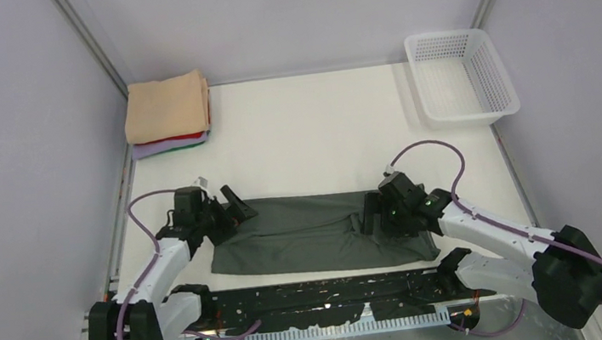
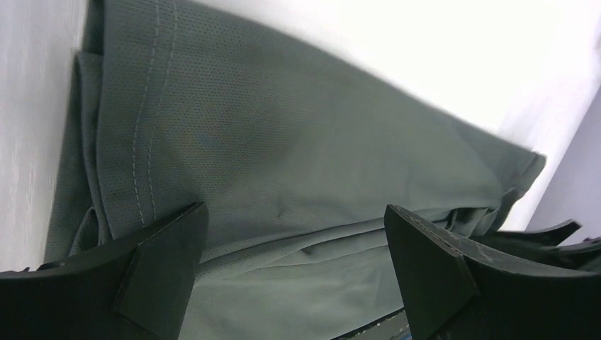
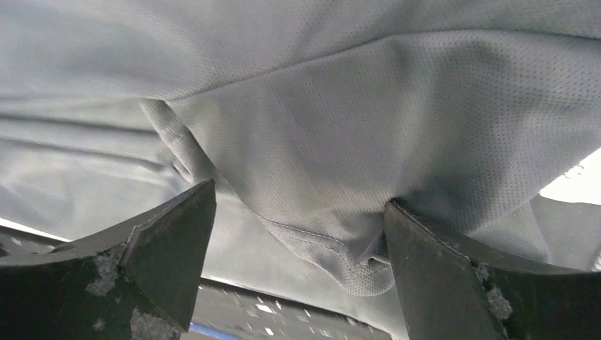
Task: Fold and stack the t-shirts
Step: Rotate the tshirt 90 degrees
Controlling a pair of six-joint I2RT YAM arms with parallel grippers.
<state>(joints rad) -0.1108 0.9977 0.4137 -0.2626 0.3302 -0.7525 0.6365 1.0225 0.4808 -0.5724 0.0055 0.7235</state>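
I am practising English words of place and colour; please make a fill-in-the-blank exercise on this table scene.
1. The folded stack lies in the far ____ corner of the table.
2. In it, the ____ shirt lies directly under the peach shirt.
3. The dark grey t-shirt reaches from the left gripper to the right gripper, whose jaws stand ____.
4. The white basket stands at the far ____ side.
Missing words: left, red, open, right.

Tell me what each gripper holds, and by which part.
Nothing is held. The left gripper and right gripper stand open at opposite ends of the dark grey t-shirt, no cloth clamped.
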